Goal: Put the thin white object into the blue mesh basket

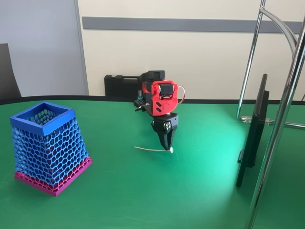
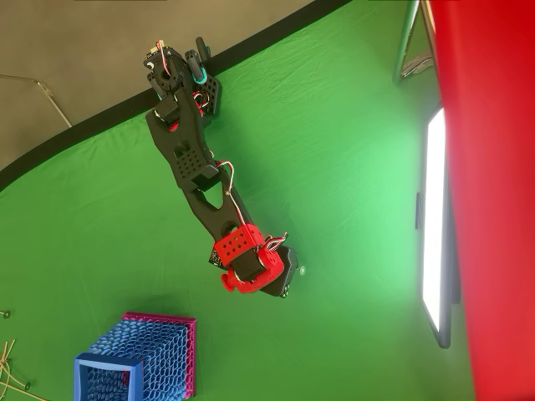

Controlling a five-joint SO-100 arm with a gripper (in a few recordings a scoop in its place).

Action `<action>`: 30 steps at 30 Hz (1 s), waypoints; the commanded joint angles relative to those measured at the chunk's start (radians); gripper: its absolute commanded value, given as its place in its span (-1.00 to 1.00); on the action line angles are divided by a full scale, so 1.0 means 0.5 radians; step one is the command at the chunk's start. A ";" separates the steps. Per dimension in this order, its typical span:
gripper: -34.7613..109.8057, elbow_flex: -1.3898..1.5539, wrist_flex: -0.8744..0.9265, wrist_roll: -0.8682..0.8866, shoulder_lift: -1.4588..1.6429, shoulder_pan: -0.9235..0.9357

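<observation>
The hand (image 1: pixel 168 146) points straight down with its fingertips at the green surface (image 1: pixel 143 195). The dark fingers taper to a closed tip around the disc end of the thin white object (image 1: pixel 151 149); whether they actually clamp it cannot be told. The object is a very thin, slightly curved whitish stick lying on the surface and extending to the left of the hand in the fixed view, with a small round disc at the hand end. In the overhead view the disc (image 2: pixel 302 270) shows just right of the hand (image 2: pixel 287 280).

Above the hand sits a red housing with loose wires, then black arm links (image 2: pixel 188 163) running back to the base at the surface's curved black edge.

The surface is smooth green cloth, bare all around the hand. The blue mesh basket (image 1: pixel 46 147) stands well apart at the left of the fixed view: square, tapered, honeycomb mesh walls, solid blue rim, magenta base, top open.

At the right a dark, thin upright monitor (image 1: pixel 252 136) and chrome tubing (image 1: pixel 281 119) border the free area. A black case (image 1: pixel 121 86) lies behind the arm.
</observation>
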 commanded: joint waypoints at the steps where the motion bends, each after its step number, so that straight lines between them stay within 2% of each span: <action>1: -0.51 0.071 0.015 -0.021 0.282 -0.018; 14: -0.51 0.457 0.031 -0.080 0.795 -0.067; 30: -0.51 0.215 0.141 -0.270 1.150 0.089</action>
